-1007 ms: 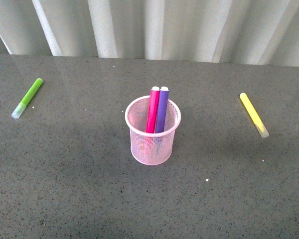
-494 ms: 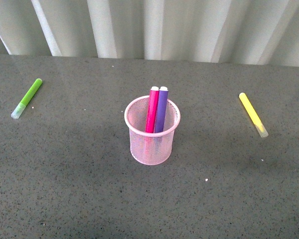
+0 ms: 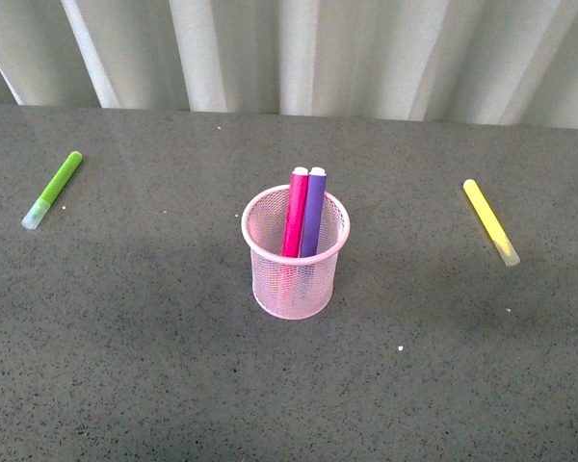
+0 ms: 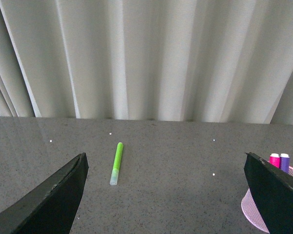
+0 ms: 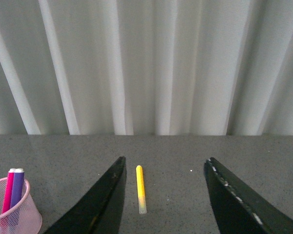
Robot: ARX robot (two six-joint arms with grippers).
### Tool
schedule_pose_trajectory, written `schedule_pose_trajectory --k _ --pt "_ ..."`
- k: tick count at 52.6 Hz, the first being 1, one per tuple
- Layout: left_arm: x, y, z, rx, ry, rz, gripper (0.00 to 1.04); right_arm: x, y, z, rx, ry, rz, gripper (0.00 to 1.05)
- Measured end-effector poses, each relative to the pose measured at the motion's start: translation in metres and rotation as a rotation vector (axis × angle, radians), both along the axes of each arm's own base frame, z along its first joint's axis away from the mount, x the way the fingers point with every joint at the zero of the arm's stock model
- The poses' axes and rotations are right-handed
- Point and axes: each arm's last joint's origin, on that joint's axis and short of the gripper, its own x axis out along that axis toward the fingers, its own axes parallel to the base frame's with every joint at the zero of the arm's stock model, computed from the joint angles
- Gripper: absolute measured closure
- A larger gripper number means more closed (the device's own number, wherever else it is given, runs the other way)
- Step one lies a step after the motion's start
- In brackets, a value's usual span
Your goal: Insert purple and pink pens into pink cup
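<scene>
- The pink cup (image 3: 296, 255) stands upright on the grey counter (image 3: 125, 337), about in the middle of the front view; I take it as the landmark.
- The pink pen (image 3: 295, 214) and the purple pen (image 3: 312, 212) are both inside the pink cup. They stand side by side, touching each other, and lean a little toward the far rim. Their pale ends stick out above the rim.
- In the front view the pink pen is to the left of the purple pen.
- A green marker (image 3: 53, 189) lies flat on the counter, well apart from the pink cup, to its left and a little further back.
- A yellow marker (image 3: 490, 221) lies flat on the counter, well apart from the pink cup, to its right.
- A pale curtain (image 3: 289, 53) hangs behind the far edge of the counter, beyond the pink cup.
- No arm shows in the front view.
- The left end effector (image 4: 166, 195) has its two dark fingers (image 4: 53, 204) spread wide and holds nothing. The green marker is seen between them, further away, and the pink cup shows at the edge beside one finger.
- The right end effector (image 5: 163, 195) also has its fingers (image 5: 100, 204) apart and is empty. The yellow marker lies on the counter between them, and the pink cup with both pens shows at the corner of that view.
</scene>
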Motion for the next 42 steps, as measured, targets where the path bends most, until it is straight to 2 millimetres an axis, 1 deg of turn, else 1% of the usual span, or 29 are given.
schedule_pose_trajectory --k 3,7,9,12,14,15,20,42 --pt "0.0 0.0 0.0 0.0 0.0 0.0 0.07 0.0 0.0 0.0 0.0 0.0 0.0 0.38" --pt "0.0 0.0 0.0 0.0 0.0 0.0 0.07 0.0 0.0 0.0 0.0 0.0 0.0 0.28" --pt "0.0 0.0 0.0 0.0 0.0 0.0 0.07 0.0 0.0 0.0 0.0 0.0 0.0 0.21" --pt "0.0 0.0 0.0 0.0 0.0 0.0 0.07 0.0 0.0 0.0 0.0 0.0 0.0 0.14" --pt "0.0 0.0 0.0 0.0 0.0 0.0 0.07 0.0 0.0 0.0 0.0 0.0 0.0 0.07" --pt "0.0 0.0 0.0 0.0 0.0 0.0 0.07 0.0 0.0 0.0 0.001 0.0 0.0 0.05" --pt "0.0 0.0 0.0 0.0 0.0 0.0 0.07 0.0 0.0 0.0 0.0 0.0 0.0 0.08" --pt "0.0 0.0 0.0 0.0 0.0 0.0 0.07 0.0 0.0 0.0 0.0 0.0 0.0 0.07"
